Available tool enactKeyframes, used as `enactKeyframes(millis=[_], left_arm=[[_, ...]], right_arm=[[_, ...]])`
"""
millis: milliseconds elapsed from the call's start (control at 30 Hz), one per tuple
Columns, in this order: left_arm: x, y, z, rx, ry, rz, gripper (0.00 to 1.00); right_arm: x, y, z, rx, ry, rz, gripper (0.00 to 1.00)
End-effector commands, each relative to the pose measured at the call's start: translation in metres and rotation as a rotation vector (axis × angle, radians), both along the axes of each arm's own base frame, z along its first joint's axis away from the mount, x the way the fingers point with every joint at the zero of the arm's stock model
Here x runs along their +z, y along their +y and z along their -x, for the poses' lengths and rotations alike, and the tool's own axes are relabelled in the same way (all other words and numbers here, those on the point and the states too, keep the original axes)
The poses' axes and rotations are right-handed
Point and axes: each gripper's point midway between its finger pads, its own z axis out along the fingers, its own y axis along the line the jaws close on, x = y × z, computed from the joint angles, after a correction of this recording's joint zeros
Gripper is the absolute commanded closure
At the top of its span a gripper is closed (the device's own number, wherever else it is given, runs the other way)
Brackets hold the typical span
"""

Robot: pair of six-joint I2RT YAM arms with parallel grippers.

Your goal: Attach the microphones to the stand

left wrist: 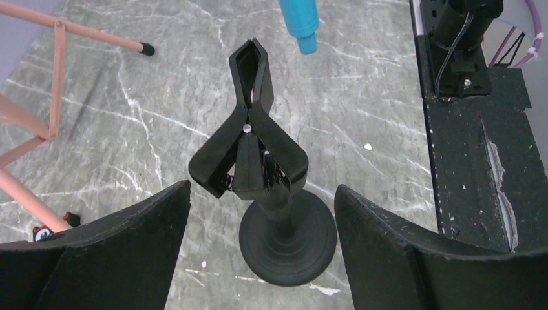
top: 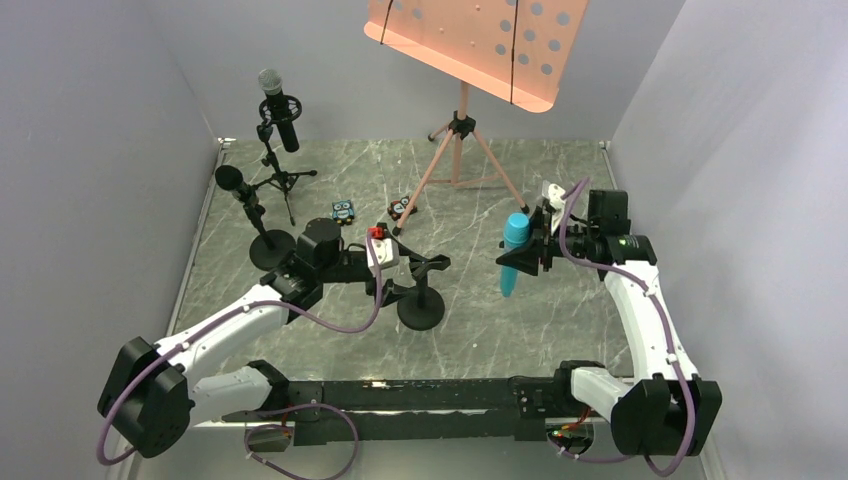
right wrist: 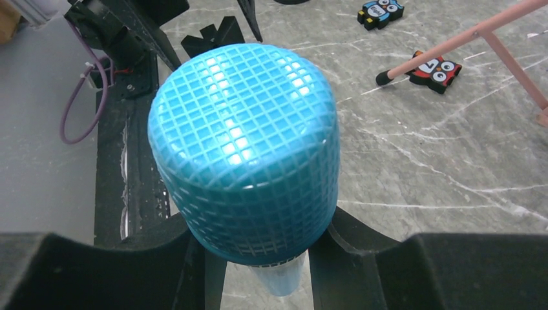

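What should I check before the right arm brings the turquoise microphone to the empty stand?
1. Grip on the turquoise microphone: ok. The right gripper is shut on its body, head up.
2. The clip on the empty stand: ok, nothing is in it.
3. Stand braced: not ok. The left gripper is open, with its fingers on either side and not touching.
4. Microphone at the clip: not ok, its lower end hangs apart from it.
5. Clip wide enough for the body: cannot tell.
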Motion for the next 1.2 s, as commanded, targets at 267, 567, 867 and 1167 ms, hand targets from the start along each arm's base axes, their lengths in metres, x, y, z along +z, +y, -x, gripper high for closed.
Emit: enactKeyframes(millis=[267, 567, 867, 1167], left_arm=[[0.040, -0.016, -0.003, -0.070, -0.096, 0.158, 0.24], [0.027, -0.013, -0.004, -0.050, -0.061, 0.126, 0.35], [0.024, -0.013, -0.003, -0.043, -0.039, 0.120, 0.38], [0.021, -0.014, 0.000, -0.045, 0.012, 0.134, 0.86]], right_arm=[[0.029, 0.030, -0.011, 0.121, -0.094, 0.064, 0.90], [0.047, 0.062, -0.011, 0.215, -0.110, 0.098, 0.90], [0.055, 0.090, -0.012, 0.267, -0.100, 0.104, 0.90], [0.058, 0.104, -0.010, 0.297, -0.102, 0.123, 0.90]])
